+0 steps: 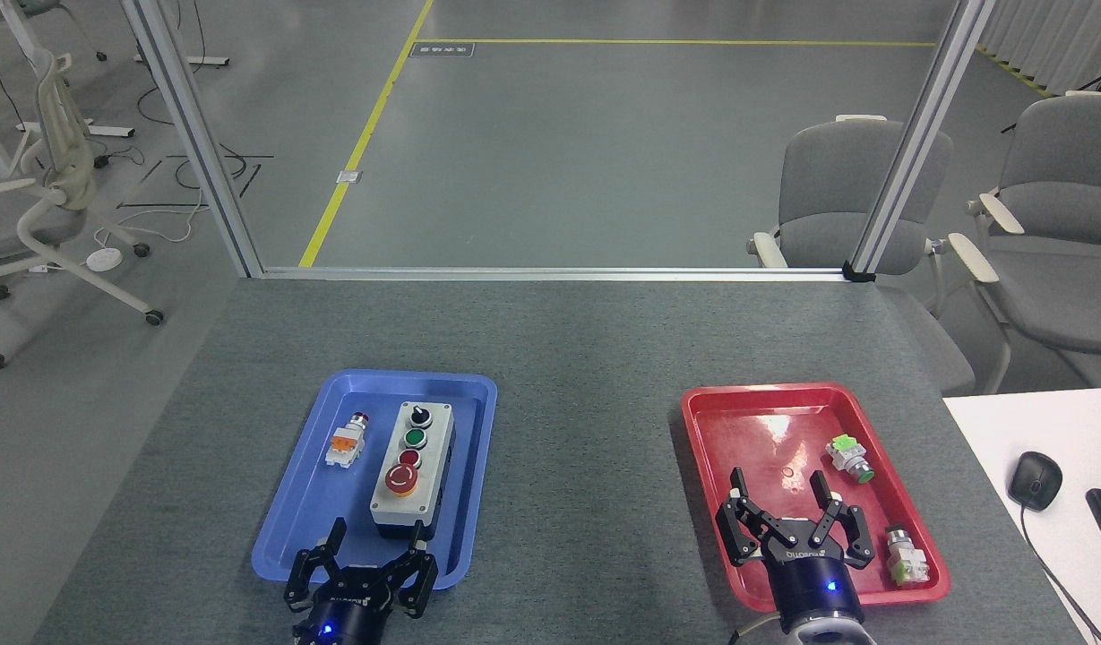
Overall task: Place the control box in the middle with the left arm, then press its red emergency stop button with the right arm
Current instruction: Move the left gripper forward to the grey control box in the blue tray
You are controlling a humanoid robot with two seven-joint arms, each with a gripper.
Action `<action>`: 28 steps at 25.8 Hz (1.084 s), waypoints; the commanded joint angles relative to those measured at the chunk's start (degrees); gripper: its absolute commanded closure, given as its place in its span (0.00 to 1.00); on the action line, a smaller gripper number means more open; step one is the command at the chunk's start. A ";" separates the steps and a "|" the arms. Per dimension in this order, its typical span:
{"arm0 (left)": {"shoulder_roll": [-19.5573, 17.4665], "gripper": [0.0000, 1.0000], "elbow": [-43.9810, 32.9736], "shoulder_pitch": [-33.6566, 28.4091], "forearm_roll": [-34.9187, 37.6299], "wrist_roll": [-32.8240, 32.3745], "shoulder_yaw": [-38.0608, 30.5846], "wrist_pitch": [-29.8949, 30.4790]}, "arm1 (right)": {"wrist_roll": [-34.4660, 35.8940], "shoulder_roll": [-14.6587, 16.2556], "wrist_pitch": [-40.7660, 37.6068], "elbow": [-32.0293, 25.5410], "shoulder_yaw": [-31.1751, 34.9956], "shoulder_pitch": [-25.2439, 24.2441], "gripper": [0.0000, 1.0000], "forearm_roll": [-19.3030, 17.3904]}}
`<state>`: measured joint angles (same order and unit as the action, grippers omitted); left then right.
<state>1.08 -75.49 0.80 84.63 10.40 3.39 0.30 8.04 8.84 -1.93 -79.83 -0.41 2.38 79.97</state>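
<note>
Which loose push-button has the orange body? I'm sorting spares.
The one in the blue tray, left of the control box: the orange push-button. The two in the red tray are green-and-white.

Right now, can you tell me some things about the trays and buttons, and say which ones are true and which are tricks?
1. The control box sits in the blue tray. True.
2. The left gripper is squeezing the control box. False: it is open, near the box's close end, not holding it.
3. The red emergency stop button is the biggest button on the box. True.
4. The red tray holds nothing. False: two small push-buttons lie in it, one with a green cap.
5. The right gripper is open above the red tray. True.
</note>
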 commanded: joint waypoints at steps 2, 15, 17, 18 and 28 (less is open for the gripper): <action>-0.02 0.01 4.74 3.77 0.27 -0.03 0.04 -2.41 | 0.05 -0.31 0.78 0.03 0.15 -0.01 0.02 -0.17; 0.59 0.01 6.94 5.17 0.18 -0.20 2.50 -2.59 | 0.66 -0.66 4.39 0.03 0.24 0.17 0.02 -0.17; 0.68 0.01 7.03 5.17 0.09 -0.20 2.94 -2.50 | 0.66 -0.66 4.56 -0.06 0.33 0.43 0.02 -0.26; 0.86 0.01 7.29 5.17 0.18 -0.29 3.47 -2.59 | 0.66 -0.49 4.65 0.03 0.33 0.52 0.02 -0.52; 1.82 0.01 10.98 7.63 0.09 -0.29 3.91 -2.76 | 0.31 -0.75 4.48 0.12 1.73 -0.36 0.02 -0.78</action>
<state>2.77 -65.73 7.71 84.77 10.13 7.27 -2.48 8.76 8.20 2.55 -79.73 1.27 2.29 79.25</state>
